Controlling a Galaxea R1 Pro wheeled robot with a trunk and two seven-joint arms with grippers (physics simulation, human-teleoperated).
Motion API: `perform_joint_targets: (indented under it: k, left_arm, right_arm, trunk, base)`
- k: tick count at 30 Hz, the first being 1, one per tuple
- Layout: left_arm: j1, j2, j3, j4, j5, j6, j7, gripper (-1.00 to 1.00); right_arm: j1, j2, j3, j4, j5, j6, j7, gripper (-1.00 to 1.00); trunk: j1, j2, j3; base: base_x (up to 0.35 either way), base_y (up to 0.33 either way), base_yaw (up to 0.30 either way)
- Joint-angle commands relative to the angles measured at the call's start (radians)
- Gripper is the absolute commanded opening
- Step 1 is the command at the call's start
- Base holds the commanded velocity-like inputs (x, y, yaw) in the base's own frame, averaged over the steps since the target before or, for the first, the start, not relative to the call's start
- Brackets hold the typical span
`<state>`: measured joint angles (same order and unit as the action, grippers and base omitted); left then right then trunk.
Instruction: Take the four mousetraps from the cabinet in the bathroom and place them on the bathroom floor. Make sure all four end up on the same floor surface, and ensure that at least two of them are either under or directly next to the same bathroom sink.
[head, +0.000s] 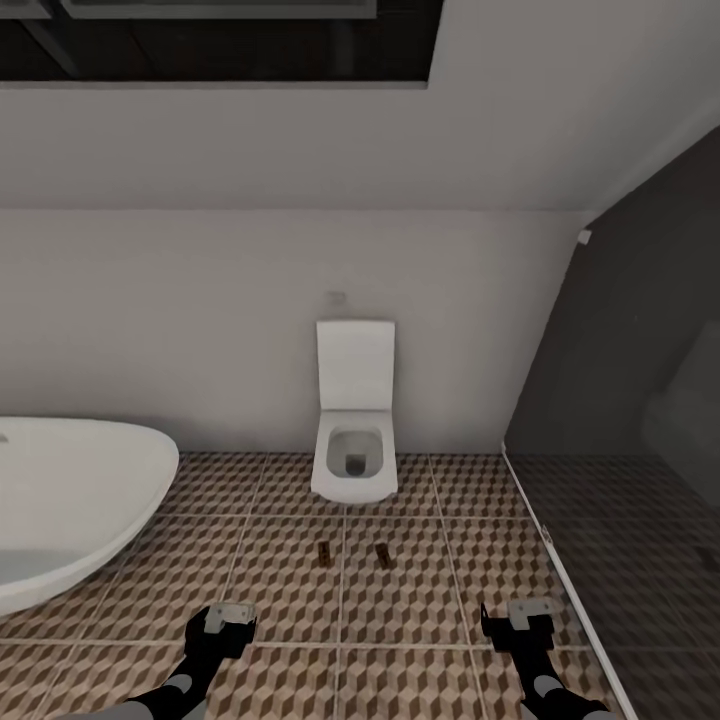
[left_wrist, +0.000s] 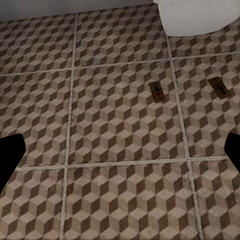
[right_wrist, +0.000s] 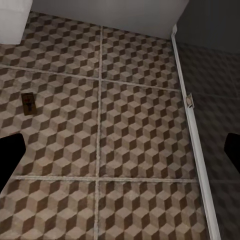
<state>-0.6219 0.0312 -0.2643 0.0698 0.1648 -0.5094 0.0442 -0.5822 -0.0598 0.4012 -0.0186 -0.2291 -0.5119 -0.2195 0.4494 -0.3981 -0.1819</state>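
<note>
Facing a white wall, two small brown wooden mousetraps are seen on the cube-patterned brown, beige and white tiled bathroom floor (head: 290, 590).

A white oval bathtub (head: 70, 500) is seen at the left, a white square toilet (head: 352, 440) ahead. The left mousetrap (head: 324, 553) and right mousetrap (head: 382, 553) lie flat, near each other, just before the toilet. The left gripper (head: 228, 618) and right gripper (head: 520, 618) are held spread apart and empty above the tiles.
</note>
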Motion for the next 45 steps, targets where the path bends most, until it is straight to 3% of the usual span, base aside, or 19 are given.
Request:
perform_joint_targets:
  k: [1,16,45]
  left_arm:
    - [-0.002,-0.001,-0.009,0.004,0.007,-0.006,0.002,1.0]
    - [-0.001,-0.002,-0.009,0.004,0.007,-0.006,0.002,1.0]
    - [-0.001,-0.002,-0.009,0.004,0.007,-0.006,0.002,1.0]
  right_arm:
    - [-0.001,0.0,0.009,0.0,-0.007,-0.002,-0.003,1.0]
    - [-0.001,0.0,0.008,0.0,-0.007,-0.002,-0.003,1.0]
    - [-0.001,0.0,0.008,0.0,-0.007,-0.002,-0.003,1.0]
  trunk:
    - [0.001,-0.002,0.0]
    - [0.001,-0.002,0.021]
    - [0.001,-0.002,0.024]
  base:
    - [0.0,0.0,0.0]
    - [0.0,0.0,0.0]
    - [0.0,0.0,0.0]
